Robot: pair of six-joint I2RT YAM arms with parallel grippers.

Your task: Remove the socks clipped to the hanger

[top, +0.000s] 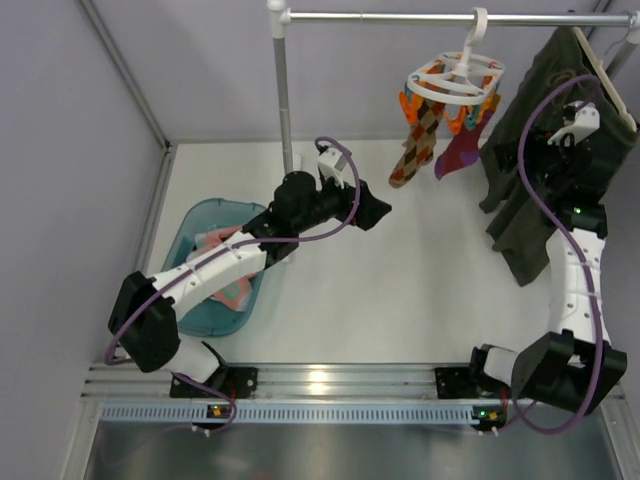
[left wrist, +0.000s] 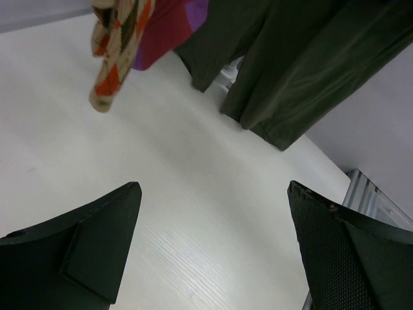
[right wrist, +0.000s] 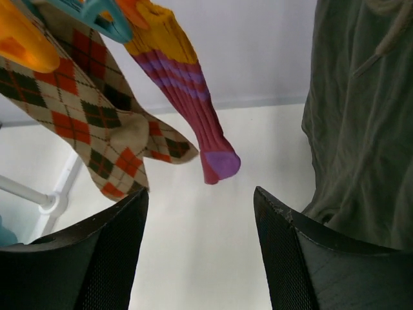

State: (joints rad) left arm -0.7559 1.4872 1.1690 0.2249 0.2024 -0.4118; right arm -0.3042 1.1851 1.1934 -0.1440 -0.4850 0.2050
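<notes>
The white ring hanger (top: 455,80) hangs by its hook from the rail at the back right, with orange and teal clips under it. Two argyle socks (top: 415,150) (right wrist: 97,116) and a maroon sock (top: 460,150) (right wrist: 193,97) with a purple toe dangle from the clips. My right gripper (top: 540,150) (right wrist: 200,194) is open and holds nothing, just below and short of the maroon toe. My left gripper (top: 375,212) (left wrist: 213,187) is wide open over the bare table, left of and below the socks, gripping nothing. The left wrist view shows the argyle sock (left wrist: 116,51) beyond it.
A large dark olive garment (top: 545,150) (right wrist: 361,116) hangs right of the hanger, close behind my right wrist. A teal basket (top: 200,225) at the left holds a few socks (top: 235,285). An upright pole (top: 283,90) carries the rail (top: 400,17).
</notes>
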